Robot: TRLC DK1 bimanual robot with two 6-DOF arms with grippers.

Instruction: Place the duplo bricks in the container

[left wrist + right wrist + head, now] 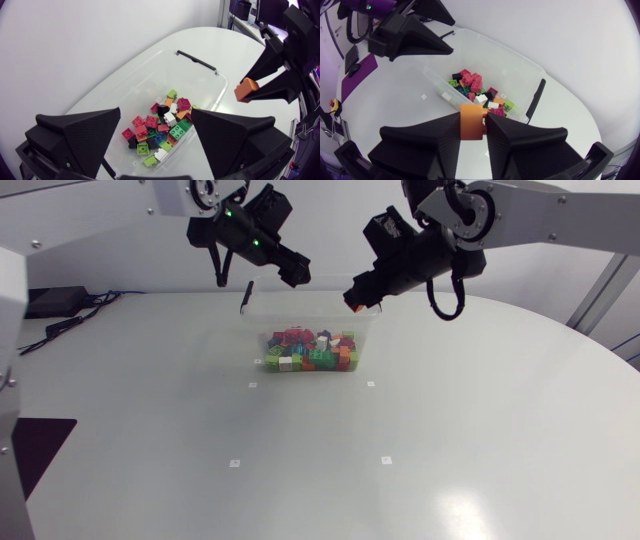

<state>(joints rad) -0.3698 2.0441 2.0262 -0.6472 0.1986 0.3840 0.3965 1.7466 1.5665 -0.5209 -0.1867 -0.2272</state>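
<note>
A clear container [262,320] sits near the far edge of the tabletop [450,430], holding a heap of colourful bricks [312,350]. The right end effector [358,300] hangs over its right rim, grasping an orange brick [471,121]. The left end effector [296,277] hangs over the left rim, released, fingers wide apart.

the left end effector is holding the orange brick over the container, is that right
No: it is the right end effector that is shut on the orange brick over the container, as the right wrist view shows. The left end effector is open, holding nothing.
</note>
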